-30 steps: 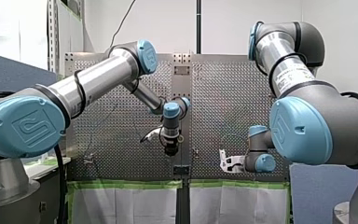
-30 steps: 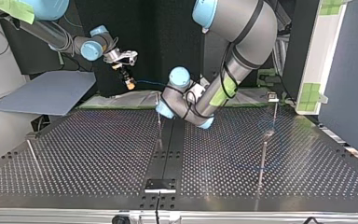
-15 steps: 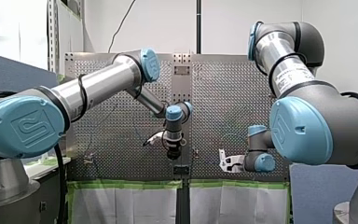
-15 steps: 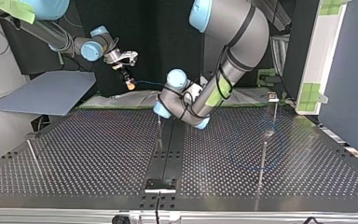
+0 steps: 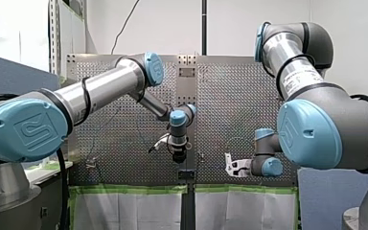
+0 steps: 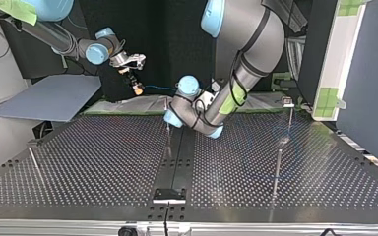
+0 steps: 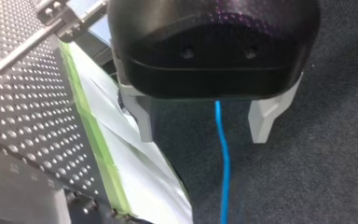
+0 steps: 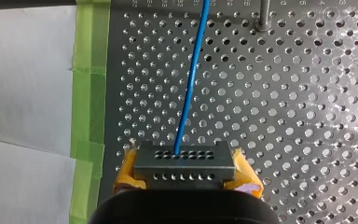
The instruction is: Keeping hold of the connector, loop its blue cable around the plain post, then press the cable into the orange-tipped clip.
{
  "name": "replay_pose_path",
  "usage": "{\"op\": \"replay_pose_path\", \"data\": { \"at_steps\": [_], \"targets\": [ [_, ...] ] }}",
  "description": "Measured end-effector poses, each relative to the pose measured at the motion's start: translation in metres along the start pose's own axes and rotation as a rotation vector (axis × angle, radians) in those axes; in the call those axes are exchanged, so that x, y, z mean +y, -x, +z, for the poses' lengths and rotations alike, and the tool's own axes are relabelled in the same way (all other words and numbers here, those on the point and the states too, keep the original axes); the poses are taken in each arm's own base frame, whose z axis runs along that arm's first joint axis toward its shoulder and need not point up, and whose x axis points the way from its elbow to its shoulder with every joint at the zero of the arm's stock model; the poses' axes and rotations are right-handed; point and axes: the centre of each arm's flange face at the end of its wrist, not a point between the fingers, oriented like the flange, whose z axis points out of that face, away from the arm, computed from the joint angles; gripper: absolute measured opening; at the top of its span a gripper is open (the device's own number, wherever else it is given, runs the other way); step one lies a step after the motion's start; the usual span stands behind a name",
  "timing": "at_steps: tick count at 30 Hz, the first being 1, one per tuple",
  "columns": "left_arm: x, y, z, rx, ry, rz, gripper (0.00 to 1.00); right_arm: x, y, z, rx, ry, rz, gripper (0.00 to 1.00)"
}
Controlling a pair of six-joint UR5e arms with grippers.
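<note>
My right gripper (image 8: 186,176) is shut on a dark grey connector (image 8: 184,161), with its yellow pads on either side. The blue cable (image 8: 191,79) runs from the connector out over the perforated table, past a plain post (image 8: 263,16). In the left wrist view my left gripper (image 7: 204,137) is open, and the blue cable (image 7: 221,158) passes between its pale fingers (image 7: 263,121) without touching either. In the front view my left gripper (image 5: 178,156) hangs near the table's middle and my right gripper (image 5: 233,165) is lower, to its right. I cannot make out an orange-tipped clip.
In the top view, thin posts stand on the perforated table (image 6: 103,162): one near the middle (image 6: 169,130), two at the right (image 6: 277,169) (image 6: 290,115), and a leaning one at the left (image 6: 34,164). Green tape (image 8: 89,70) lines the table's edge.
My left arm has shifted a little, with its gripper slightly lower and further right in the front view. My right arm and the connector have not moved.
</note>
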Motion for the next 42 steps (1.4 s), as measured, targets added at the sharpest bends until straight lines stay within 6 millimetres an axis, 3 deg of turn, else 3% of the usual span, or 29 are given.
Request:
{"op": "replay_pose_path", "data": {
  "at_steps": [8, 18, 28, 36, 42],
  "targets": [
    [0.004, -0.007, 0.008, 0.013, 0.004, -0.001, 1.0, -0.002, 0.0, 0.0, 0.0, -0.003, -0.001, 0.0],
    [-0.006, -0.009, 0.036, -0.009, -0.002, -0.005, 1.0, -0.003, 0.0, 0.001, 0.001, -0.006, -0.002, 0.0],
    [-0.013, -0.045, 0.082, 0.054, -0.002, 0.009, 1.0, -0.006, 0.0, 0.002, 0.002, -0.01, -0.003, 0.0],
    [-0.005, -0.048, 0.094, 0.038, 0.009, -0.01, 1.0, -0.007, -0.001, 0.002, 0.004, -0.016, -0.005, 0.0],
    [-0.002, -0.064, 0.114, 0.062, 0.023, -0.013, 1.0, -0.008, -0.001, 0.003, 0.004, -0.018, -0.006, 0.0]
  ]
}}
